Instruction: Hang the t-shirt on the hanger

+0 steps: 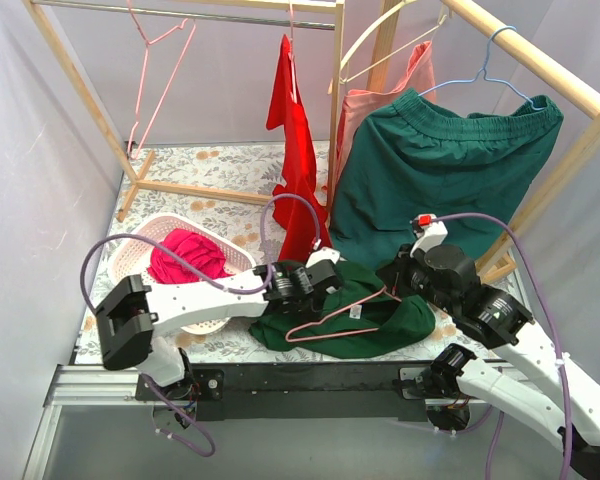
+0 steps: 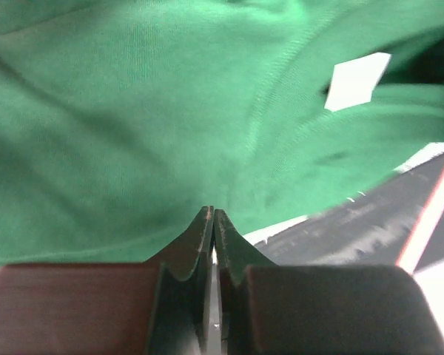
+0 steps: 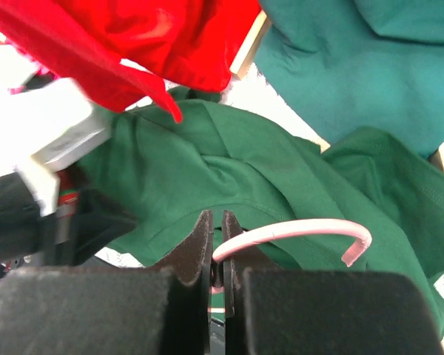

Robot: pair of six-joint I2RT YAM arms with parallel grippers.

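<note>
The dark green t-shirt (image 1: 380, 318) lies bunched on the table's front edge, between the two arms. Its white label (image 2: 355, 80) shows in the left wrist view. The pink wire hanger (image 1: 325, 322) lies across the t-shirt. My left gripper (image 1: 325, 275) is over the left-middle part of the shirt; its jaws are shut with the tips (image 2: 211, 214) empty above the green cloth (image 2: 170, 111). My right gripper (image 1: 395, 287) is shut on the hanger (image 3: 296, 231) at the base of its hook, over the t-shirt (image 3: 229, 170).
A white basket (image 1: 140, 245) with pink clothes sits at the left. A red t-shirt (image 1: 295, 150), dark green shorts (image 1: 440, 170) on a light blue hanger (image 1: 490, 75), a cream hanger (image 1: 380, 40) and another pink hanger (image 1: 155, 70) hang on the wooden rack (image 1: 335, 100) behind.
</note>
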